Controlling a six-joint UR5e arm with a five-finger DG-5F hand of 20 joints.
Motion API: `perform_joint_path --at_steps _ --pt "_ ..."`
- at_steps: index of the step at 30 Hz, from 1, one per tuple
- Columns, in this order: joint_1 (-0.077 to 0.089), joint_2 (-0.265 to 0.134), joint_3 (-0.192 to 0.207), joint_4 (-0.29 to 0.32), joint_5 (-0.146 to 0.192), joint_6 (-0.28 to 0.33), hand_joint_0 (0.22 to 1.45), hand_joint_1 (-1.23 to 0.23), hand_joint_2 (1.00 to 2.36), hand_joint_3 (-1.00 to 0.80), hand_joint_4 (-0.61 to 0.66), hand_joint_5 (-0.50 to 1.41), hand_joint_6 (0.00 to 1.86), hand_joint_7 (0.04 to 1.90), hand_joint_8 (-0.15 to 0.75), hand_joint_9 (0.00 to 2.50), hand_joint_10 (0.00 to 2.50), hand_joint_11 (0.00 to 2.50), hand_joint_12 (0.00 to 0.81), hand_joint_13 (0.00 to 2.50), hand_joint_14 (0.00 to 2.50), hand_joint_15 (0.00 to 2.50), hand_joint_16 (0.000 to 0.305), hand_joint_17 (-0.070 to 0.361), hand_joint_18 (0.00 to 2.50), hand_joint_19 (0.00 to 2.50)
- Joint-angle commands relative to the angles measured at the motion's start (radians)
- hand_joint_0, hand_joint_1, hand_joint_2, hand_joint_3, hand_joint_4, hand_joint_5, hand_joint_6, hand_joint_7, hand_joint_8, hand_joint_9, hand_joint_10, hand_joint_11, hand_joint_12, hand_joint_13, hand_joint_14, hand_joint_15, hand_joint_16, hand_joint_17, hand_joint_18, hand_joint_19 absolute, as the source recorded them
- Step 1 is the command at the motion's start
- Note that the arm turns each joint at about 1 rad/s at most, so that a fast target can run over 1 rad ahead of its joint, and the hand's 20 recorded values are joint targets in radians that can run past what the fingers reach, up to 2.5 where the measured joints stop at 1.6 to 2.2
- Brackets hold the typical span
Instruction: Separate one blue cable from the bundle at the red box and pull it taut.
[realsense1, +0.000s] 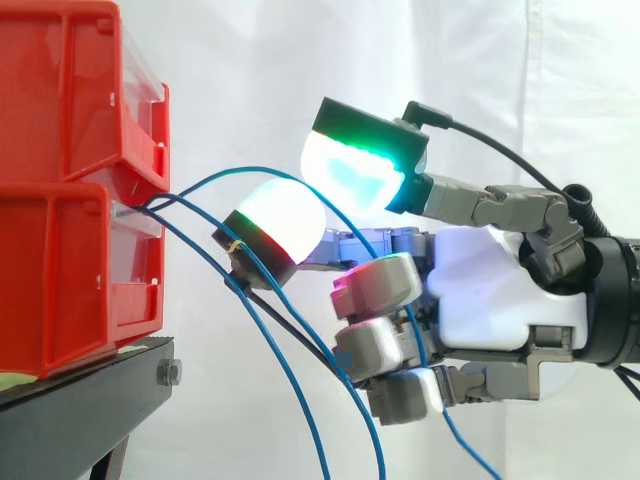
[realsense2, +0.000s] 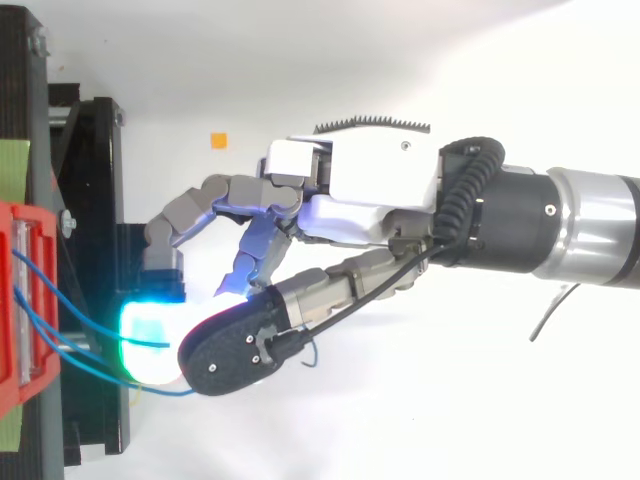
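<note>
Two red bins (realsense1: 70, 270) are stacked on a black stand (realsense1: 80, 410) at the left. Several blue cables (realsense1: 290, 380) come out between the bins and hang down. One blue cable (realsense1: 250, 170) arcs up and to the right, passes between two glowing fingertips (realsense1: 355, 170) and drops past the palm. It is slack. The hand (realsense1: 490, 290) reaches in from the right, a short way from the bins. Its green-cyan pad and white pad (realsense1: 280, 220) close on that cable, and the other fingers are curled below. From above, the hand (realsense2: 370, 200) covers the cable (realsense2: 120, 338) at the pinch.
The red bin's front (realsense2: 20, 300) and the black stand (realsense2: 95, 200) fill the left edge in the top view. A small orange square (realsense2: 218, 140) lies on the white floor. A white curtain hangs behind the work.
</note>
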Motion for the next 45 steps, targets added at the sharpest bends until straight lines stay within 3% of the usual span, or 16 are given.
perform_joint_path --at_steps 1,9,15,21,34,39,45 --pt "0.004 0.008 0.000 -0.022 0.001 0.000 0.62 -0.65 1.02 -0.21 -0.09 -0.10 0.86 0.94 0.348 1.29 0.02 1.30 0.415 1.23 0.03 0.94 0.060 0.135 1.11 0.83" --pt "0.007 0.007 0.000 -0.022 0.004 0.005 0.63 -0.65 1.02 -0.24 -0.08 -0.11 0.86 0.94 0.307 1.35 0.01 1.47 0.357 1.41 0.01 1.45 0.055 0.125 1.12 0.90" --pt "0.007 0.007 0.000 -0.019 0.001 0.005 0.63 -0.64 1.02 -0.25 -0.08 -0.11 0.86 0.94 0.276 1.37 0.01 1.55 0.336 1.44 0.00 1.63 0.053 0.118 1.11 0.97" --pt "0.007 0.007 0.000 -0.013 -0.001 0.005 0.62 -0.61 1.02 -0.28 -0.08 -0.12 0.86 0.96 0.254 1.41 0.01 1.59 0.332 1.44 0.18 1.58 0.053 0.120 1.11 0.97" --pt "0.009 0.007 0.000 -0.013 0.004 0.006 0.61 -0.64 1.02 -0.21 -0.11 -0.11 0.86 0.99 0.250 1.42 0.01 1.60 0.328 1.44 0.14 1.59 0.054 0.122 1.10 0.97" --pt "0.011 0.007 0.000 -0.014 0.001 0.013 0.61 -0.66 1.02 -0.15 -0.10 -0.09 0.85 1.00 0.289 1.57 0.00 1.70 0.399 1.50 0.35 1.47 0.064 0.145 1.21 0.94" --pt "0.011 0.007 0.000 -0.011 -0.001 0.017 0.61 -0.68 1.01 -0.09 -0.11 -0.07 0.84 1.03 0.311 1.61 0.00 1.70 0.424 1.52 0.40 1.43 0.069 0.156 1.28 0.91"
